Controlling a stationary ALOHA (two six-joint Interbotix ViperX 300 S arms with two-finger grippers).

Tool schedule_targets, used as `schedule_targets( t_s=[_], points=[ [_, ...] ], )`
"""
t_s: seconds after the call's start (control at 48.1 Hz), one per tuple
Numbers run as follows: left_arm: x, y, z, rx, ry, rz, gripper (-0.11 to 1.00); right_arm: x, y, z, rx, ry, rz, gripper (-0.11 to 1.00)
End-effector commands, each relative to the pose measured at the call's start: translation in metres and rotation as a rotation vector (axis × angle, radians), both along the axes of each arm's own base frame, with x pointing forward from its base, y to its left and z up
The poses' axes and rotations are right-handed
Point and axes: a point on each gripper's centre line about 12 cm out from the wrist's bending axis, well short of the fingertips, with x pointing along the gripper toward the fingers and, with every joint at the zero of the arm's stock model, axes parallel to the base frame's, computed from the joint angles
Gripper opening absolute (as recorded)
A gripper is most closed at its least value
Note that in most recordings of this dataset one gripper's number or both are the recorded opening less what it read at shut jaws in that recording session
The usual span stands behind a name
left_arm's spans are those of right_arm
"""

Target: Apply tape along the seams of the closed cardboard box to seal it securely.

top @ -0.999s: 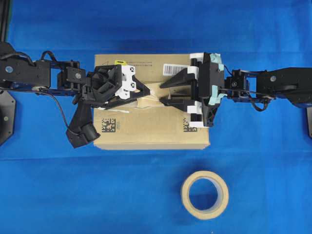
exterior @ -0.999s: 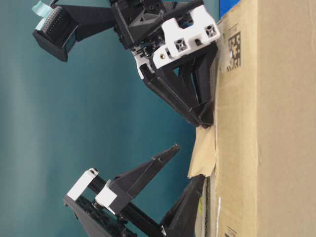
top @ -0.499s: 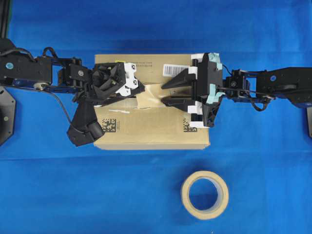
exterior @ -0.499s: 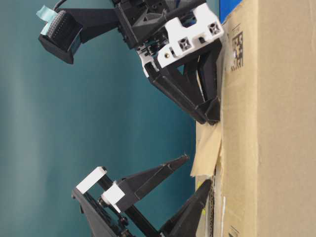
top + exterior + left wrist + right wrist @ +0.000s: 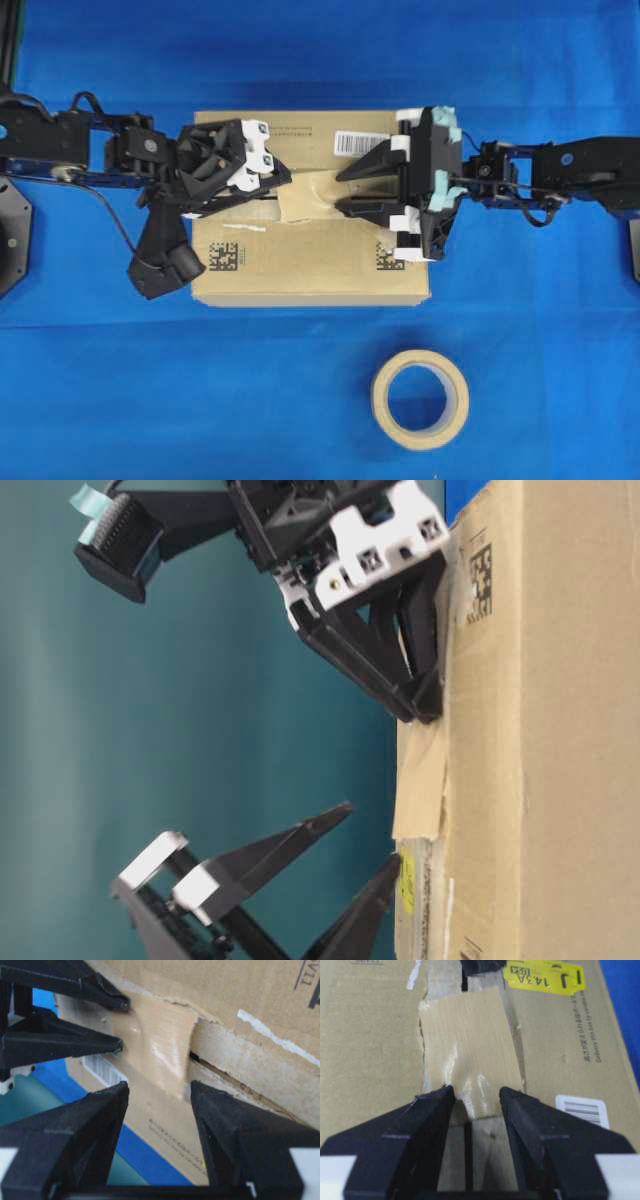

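Jaws of both arms stand apart, neither clamped on anything. Overhead view: left gripper [image 5: 283, 185] sits at centre-left of the frame over the cardboard box [image 5: 300, 275], drawn back toward the left edge compared with a second ago, when its tips lay further in over the patch; right gripper [image 5: 345, 190] at centre-right has kept nearly the same place, its tips at the right end of the tape [image 5: 310, 194]. That tan piece lies across the seams [image 5: 262, 207] at mid-box, more of it uncovered than before. Tape roll [image 5: 420, 400] rests on the blue table [image 5: 100, 400] at lower centre-right, unmoved. Table-level view (scene turned on its side): right gripper [image 5: 420, 708] at upper centre has its tips at the box face by the upper end of the tape [image 5: 422, 780], which now lies closer to the cardboard than a second ago, when its free edge curled outward; left gripper [image 5: 365, 840] at lower centre has pulled off the surface and stands clear. Left wrist view: tape [image 5: 157, 1047] at centre, glossy, one edge puckered over the slit. Right wrist view: tape [image 5: 467, 1060] at centre, below the yellow sticker [image 5: 542, 976], wrinkled near the tips. Assessment: patch appears placed and largely stuck down; one short stretch of slit covered, the rest still bare, wrinkles probably needing a press.
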Motion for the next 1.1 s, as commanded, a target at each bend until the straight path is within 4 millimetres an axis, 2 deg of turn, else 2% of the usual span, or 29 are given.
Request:
schedule_targets(
  t_s=[0.0, 0.291, 0.395, 0.437, 0.478, 0.582, 0.624, 0.811, 1.082],
  points=[
    [-0.002, -0.003, 0.018, -0.028, -0.09, 0.018, 0.48, -0.003, 0.002, 0.027, -0.005, -0.078, 0.003, 0.49],
    [-0.008, -0.013, 0.035, -0.316, -0.302, 0.163, 0.47, -0.015, 0.003, 0.078, -0.031, -0.227, 0.009, 0.49],
    [-0.007, -0.014, 0.038, -0.467, -0.341, 0.24, 0.44, -0.015, 0.003, 0.085, -0.045, -0.272, 0.012, 0.48],
    [-0.006, -0.014, 0.038, -0.521, -0.348, 0.269, 0.39, -0.013, 0.003, 0.087, -0.05, -0.285, 0.014, 0.44],
    [-0.005, -0.014, 0.037, -0.577, -0.35, 0.297, 0.33, -0.012, 0.003, 0.087, -0.055, -0.292, 0.017, 0.37],
    [-0.001, -0.014, 0.035, -0.702, -0.369, 0.36, 0.09, -0.008, 0.003, 0.087, -0.058, -0.3, 0.018, 0.06],
    [0.001, -0.013, 0.035, -0.734, -0.38, 0.375, 0.02, -0.005, 0.002, 0.085, -0.061, -0.295, 0.019, -0.01],
    [0.011, -0.013, 0.03, -0.824, -0.419, 0.403, -0.01, 0.007, -0.003, 0.079, -0.064, -0.276, 0.008, -0.01],
    [0.026, -0.009, -0.001, -0.916, -0.386, 0.482, -0.01, 0.036, -0.006, 0.053, -0.06, -0.218, 0.008, -0.01]
  ],
)
